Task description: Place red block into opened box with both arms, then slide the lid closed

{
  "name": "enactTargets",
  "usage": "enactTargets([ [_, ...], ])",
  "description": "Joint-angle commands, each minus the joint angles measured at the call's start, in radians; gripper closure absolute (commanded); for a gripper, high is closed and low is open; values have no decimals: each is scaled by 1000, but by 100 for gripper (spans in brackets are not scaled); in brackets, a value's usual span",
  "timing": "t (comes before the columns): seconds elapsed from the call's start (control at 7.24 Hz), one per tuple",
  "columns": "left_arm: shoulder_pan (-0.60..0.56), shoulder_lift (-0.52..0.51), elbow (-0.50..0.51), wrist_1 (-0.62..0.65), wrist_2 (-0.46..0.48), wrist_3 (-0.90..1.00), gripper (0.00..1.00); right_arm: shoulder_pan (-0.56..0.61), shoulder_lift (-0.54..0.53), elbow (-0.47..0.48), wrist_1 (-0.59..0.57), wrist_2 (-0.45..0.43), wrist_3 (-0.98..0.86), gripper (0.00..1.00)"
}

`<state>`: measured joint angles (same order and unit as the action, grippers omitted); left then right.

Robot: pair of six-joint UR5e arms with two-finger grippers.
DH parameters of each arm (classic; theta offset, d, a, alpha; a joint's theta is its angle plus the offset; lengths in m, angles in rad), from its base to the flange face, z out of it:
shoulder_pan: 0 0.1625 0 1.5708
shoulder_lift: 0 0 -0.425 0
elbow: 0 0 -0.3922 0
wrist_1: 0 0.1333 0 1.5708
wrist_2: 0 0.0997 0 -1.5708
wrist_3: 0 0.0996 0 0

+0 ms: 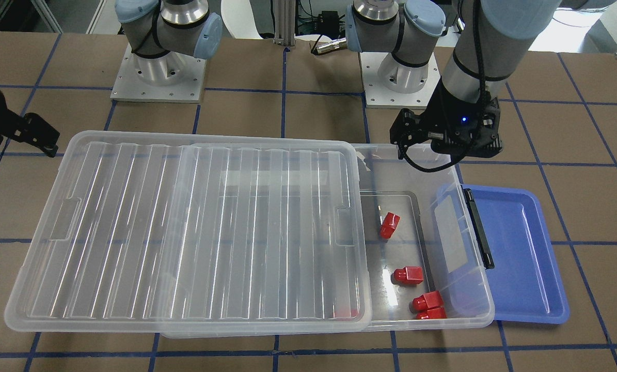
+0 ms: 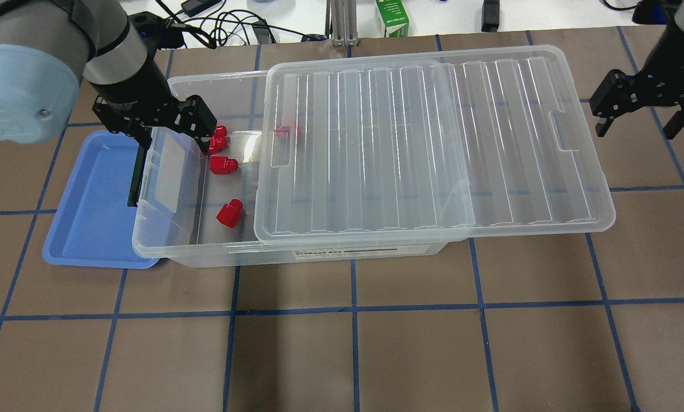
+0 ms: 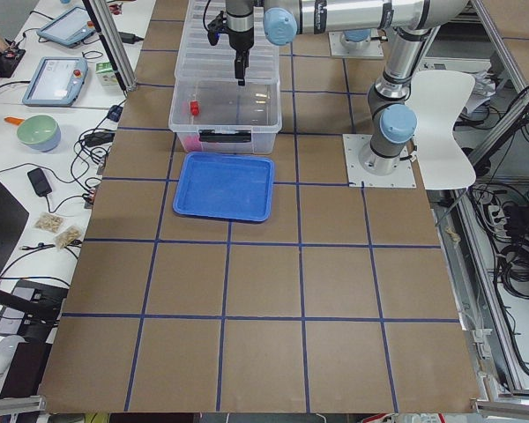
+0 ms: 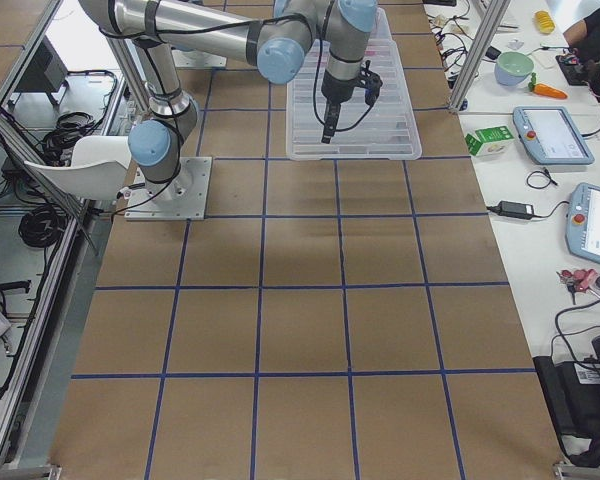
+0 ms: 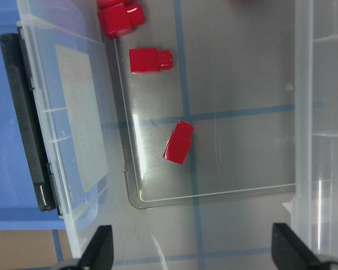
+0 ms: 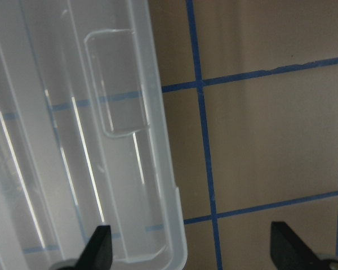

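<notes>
The clear box point(image 2: 204, 252) lies across the table, its black bar point(image 2: 135, 177) toward my left. The ribbed lid point(image 2: 433, 143) rests on it, shifted to my right, leaving the left end uncovered. Several red blocks lie in that uncovered end: one point(image 2: 229, 213) alone, another point(image 2: 222, 165) farther back, two point(image 2: 216, 140) piled near the far wall. One more red block point(image 2: 290, 130) shows through the lid. My left gripper point(image 2: 155, 123) hangs open and empty above the box's left end. Beyond the lid's right edge my right gripper point(image 2: 639, 111) is open, holding nothing.
An empty blue tray point(image 2: 90, 200) lies at the box's left end, partly under its rim. The lid's right end point(image 6: 158, 169) overhangs brown table marked with blue tape lines. Arm bases point(image 1: 158, 77) stand on the near side of the box.
</notes>
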<state>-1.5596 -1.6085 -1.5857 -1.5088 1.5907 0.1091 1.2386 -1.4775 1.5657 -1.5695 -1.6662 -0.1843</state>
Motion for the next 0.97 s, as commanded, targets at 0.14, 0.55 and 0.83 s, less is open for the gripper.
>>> enactTargets([
  [0.14, 7, 30, 23, -22, 6, -3, 0, -34, 100, 0, -131, -40, -84, 0],
  [0.55, 7, 27, 21, -21, 6, -3, 0, -34, 154, 0, -149, -43, -84, 0],
  [0.83, 7, 27, 18, -21, 5, -3, 0, -36, 174, 0, -141, -41, -84, 0],
])
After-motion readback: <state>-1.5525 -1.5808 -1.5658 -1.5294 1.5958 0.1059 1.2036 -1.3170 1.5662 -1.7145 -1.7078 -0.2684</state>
